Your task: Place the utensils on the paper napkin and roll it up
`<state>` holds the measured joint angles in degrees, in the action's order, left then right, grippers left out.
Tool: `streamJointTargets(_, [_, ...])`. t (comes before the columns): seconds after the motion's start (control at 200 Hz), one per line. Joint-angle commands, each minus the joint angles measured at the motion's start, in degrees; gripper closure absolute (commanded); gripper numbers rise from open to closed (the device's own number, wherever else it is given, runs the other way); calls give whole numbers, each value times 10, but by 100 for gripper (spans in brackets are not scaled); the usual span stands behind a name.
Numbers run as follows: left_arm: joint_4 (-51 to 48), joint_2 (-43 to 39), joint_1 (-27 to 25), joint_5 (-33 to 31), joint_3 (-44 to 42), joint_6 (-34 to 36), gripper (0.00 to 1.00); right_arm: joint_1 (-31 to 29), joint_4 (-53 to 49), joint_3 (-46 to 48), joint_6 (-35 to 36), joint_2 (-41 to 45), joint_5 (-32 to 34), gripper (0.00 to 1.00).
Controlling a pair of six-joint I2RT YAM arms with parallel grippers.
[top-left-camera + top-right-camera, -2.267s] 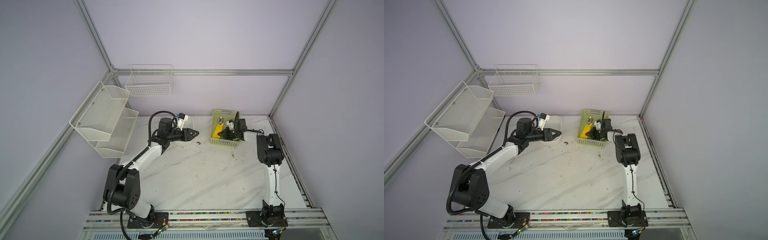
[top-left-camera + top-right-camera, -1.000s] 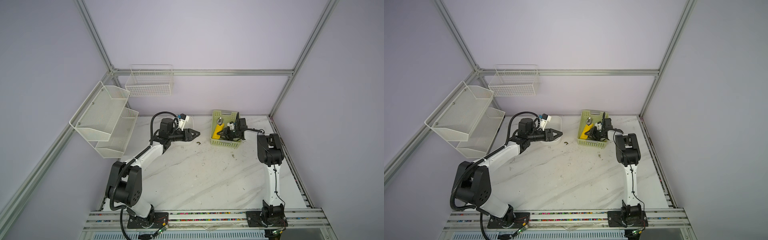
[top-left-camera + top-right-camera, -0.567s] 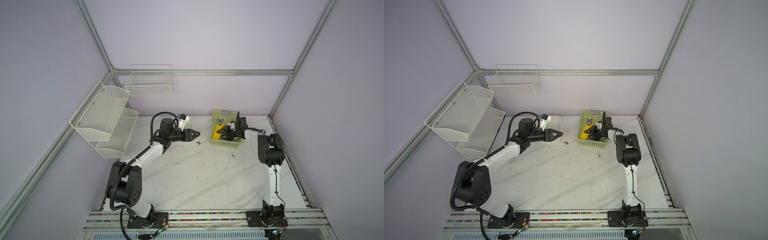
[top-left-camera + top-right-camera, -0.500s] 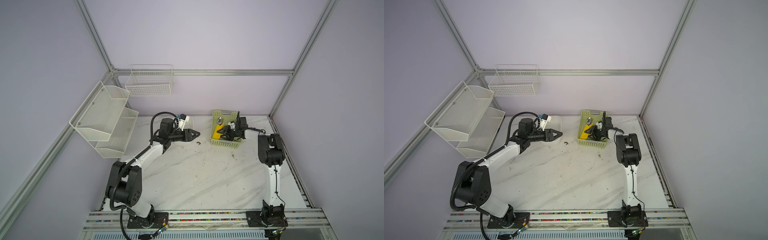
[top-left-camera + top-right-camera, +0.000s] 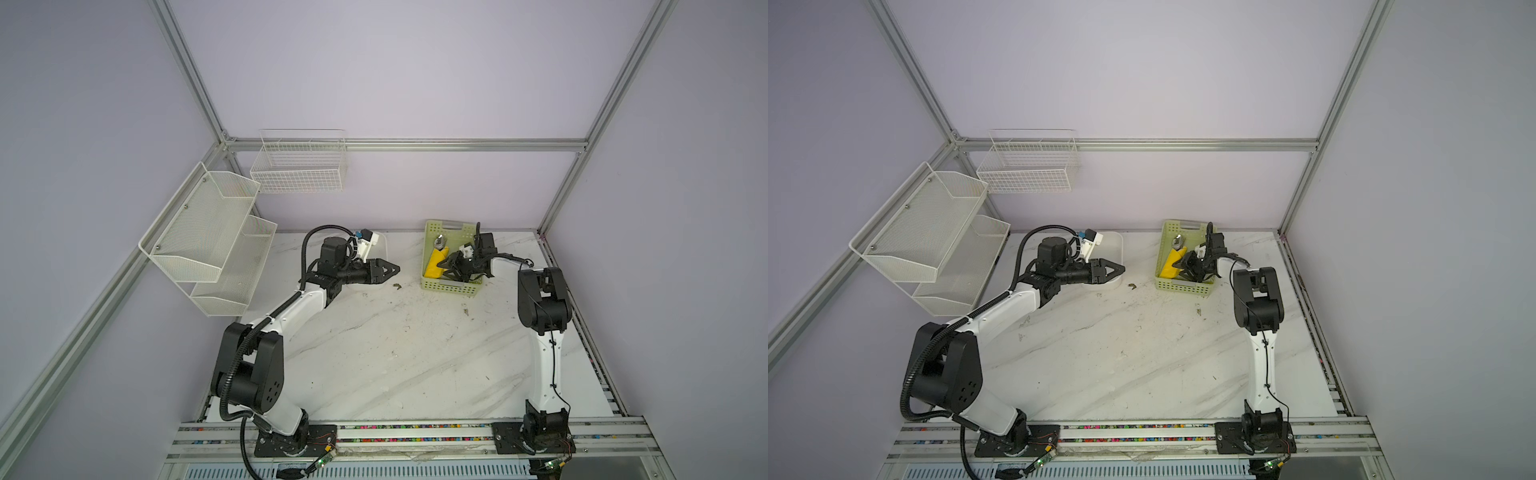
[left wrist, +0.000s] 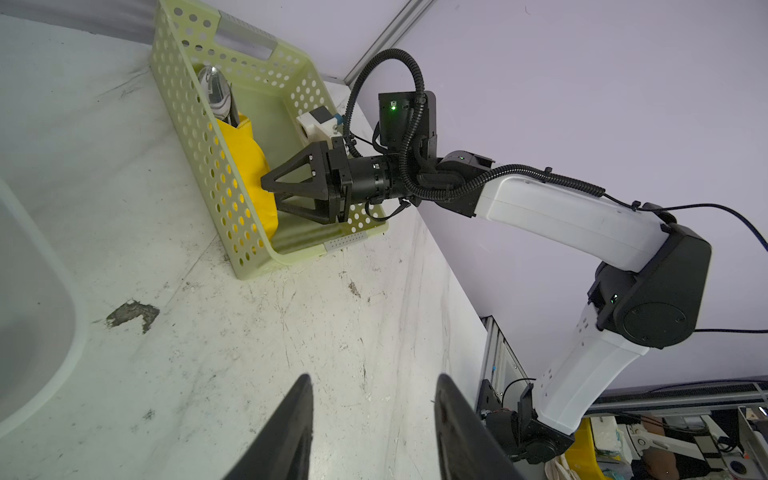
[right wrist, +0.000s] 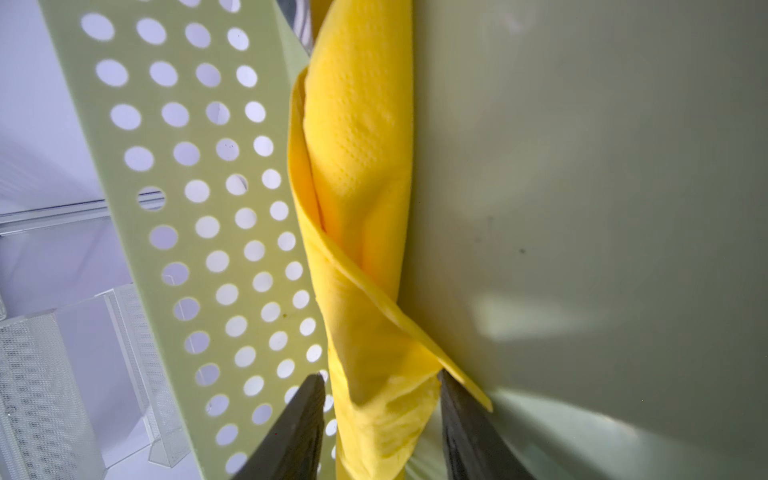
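The yellow paper napkin [image 5: 435, 262] [image 5: 1170, 264] lies rolled into a tube inside the pale green basket [image 5: 451, 286], against its left wall [image 7: 199, 166]. A silver spoon bowl [image 6: 214, 89] [image 5: 439, 241] sticks out of the roll's far end; the rest of the utensils is hidden in the roll. My right gripper [image 7: 380, 386] [image 5: 446, 268] reaches into the basket and straddles the roll's near end. One finger touches the paper and a thin gap shows at the other. My left gripper [image 6: 372, 386] [image 5: 395, 270] hovers open and empty over the marble, left of the basket.
A white tray [image 5: 382, 249] [image 6: 33, 311] sits under and behind the left wrist. White mesh shelves [image 5: 208, 232] and a wire basket [image 5: 297, 166] hang on the left and back walls. A dark scrap [image 5: 397, 286] lies on the table between tray and green basket.
The right gripper has stayed in the basket at the napkin roll, shifting only slightly. The left arm has held still over the last second.
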<state>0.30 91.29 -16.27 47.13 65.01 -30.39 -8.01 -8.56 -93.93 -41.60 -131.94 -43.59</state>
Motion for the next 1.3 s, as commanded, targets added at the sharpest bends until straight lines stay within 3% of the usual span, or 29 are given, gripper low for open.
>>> streamJointTargets(0.0, [8,-16,-3,4,48,11,54,1,-5,-16,2,-29,5,50])
streamJointTargets(0.33, [8,-18,-3,4,42,9,53,-22,-28,-80,-6,-84,33,47])
streamJointTargets(0.71, [-8,-26,-2,4,35,20,53,-45,-48,-124,-7,-128,77,53])
streamJointTargets(0.865, [-10,-31,-2,1,30,21,54,-45,-1,-101,-18,-125,78,64])
streamJointTargets(0.995, [-12,-32,-1,1,28,21,53,-45,60,-68,-29,-109,60,88])
streamJointTargets(1.095, [-12,-34,-1,1,28,22,53,-45,70,-59,2,-89,56,100])
streamJointTargets(1.295, [-9,-33,0,2,30,25,53,-43,127,-18,53,-20,45,100])
